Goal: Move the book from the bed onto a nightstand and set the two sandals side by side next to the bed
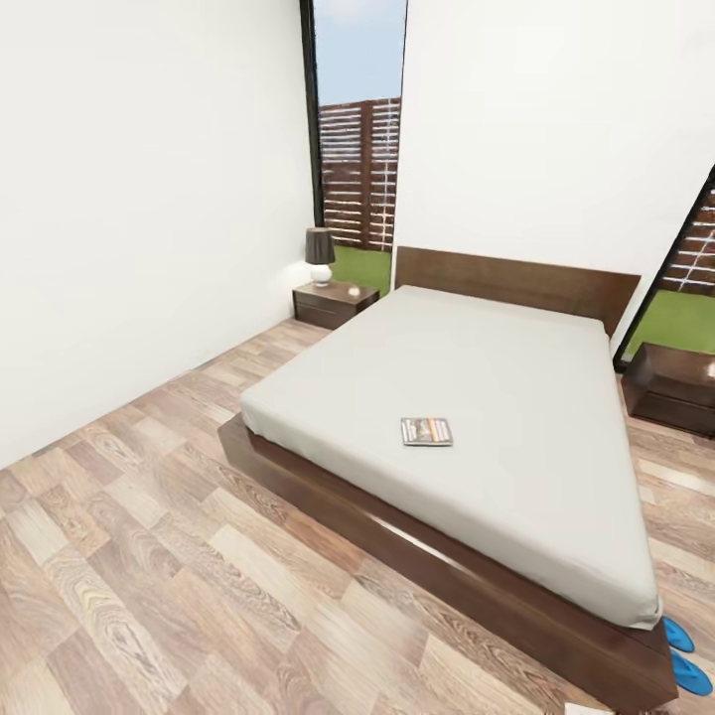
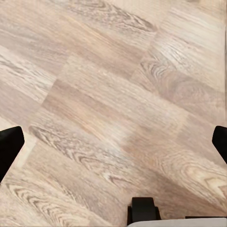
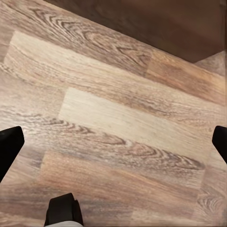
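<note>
The book (image 1: 427, 431) lies flat on the pale grey mattress of the bed (image 1: 497, 367), near its foot end. One dark nightstand (image 1: 335, 301) stands at the far left of the headboard, another nightstand (image 1: 673, 385) at the right. Two blue sandals (image 1: 685, 655) lie close together on the floor by the bed's near right corner, partly cut off by the frame edge. My left gripper (image 2: 113, 144) hangs open over bare plank floor. My right gripper (image 3: 113, 144) is open too, over floor beside a dark brown wooden edge (image 3: 156, 23).
A lamp (image 1: 320, 255) with a dark shade stands on the left nightstand. Tall windows (image 1: 359, 149) open behind both nightstands. A white wall runs along the left, with wide wood floor (image 1: 149, 556) between it and the bed.
</note>
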You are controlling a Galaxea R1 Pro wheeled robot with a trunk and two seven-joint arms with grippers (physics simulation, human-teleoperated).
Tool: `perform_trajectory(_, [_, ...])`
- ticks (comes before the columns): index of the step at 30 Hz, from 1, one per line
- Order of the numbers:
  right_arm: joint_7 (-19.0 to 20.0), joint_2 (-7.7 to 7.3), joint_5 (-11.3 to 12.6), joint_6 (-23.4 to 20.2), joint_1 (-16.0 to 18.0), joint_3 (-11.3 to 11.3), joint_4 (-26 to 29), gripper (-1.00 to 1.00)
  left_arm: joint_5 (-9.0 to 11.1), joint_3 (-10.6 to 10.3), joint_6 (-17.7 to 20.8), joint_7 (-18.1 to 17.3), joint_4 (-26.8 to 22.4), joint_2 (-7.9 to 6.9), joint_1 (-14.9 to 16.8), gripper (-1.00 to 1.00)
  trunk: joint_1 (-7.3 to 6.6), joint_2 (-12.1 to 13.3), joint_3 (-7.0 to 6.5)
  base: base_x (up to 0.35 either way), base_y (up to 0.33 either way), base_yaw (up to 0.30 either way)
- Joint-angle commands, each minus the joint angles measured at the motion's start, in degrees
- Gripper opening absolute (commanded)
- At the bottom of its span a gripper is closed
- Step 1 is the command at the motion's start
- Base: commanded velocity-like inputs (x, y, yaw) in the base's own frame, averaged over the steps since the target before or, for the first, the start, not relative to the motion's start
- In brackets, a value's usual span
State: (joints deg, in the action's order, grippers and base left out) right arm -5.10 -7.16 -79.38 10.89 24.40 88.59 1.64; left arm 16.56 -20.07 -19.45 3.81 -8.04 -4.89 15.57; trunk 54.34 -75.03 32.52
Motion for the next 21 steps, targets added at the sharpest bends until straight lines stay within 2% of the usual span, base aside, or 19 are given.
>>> perform_trajectory(1, [-0.26,0.00,-0.60,0.10,0.04,0.44,-0.06,1.00,0.29,-0.50,-0.14,0.32,-0.03,-0.03,0.00,1.00,0.00,-0.03,0.03,0.020,0.060,-0.282])
perform_trajectory(13, [-0.26,0.02,-0.60,0.10,0.04,0.44,-0.07,1.00,0.23,-0.52,-0.15,0.32,-0.04,-0.02,-0.02,1.00,0.00,-0.03,-0.20,0.018,0.024,-0.282])
perform_trajectory(21, [-0.25,0.04,-0.60,0.10,0.04,0.44,-0.12,1.00,0.26,-0.52,-0.15,0.32,-0.03,-0.03,-0.02,1.00,0.00,-0.03,-0.36,0.160,0.136,-0.282])
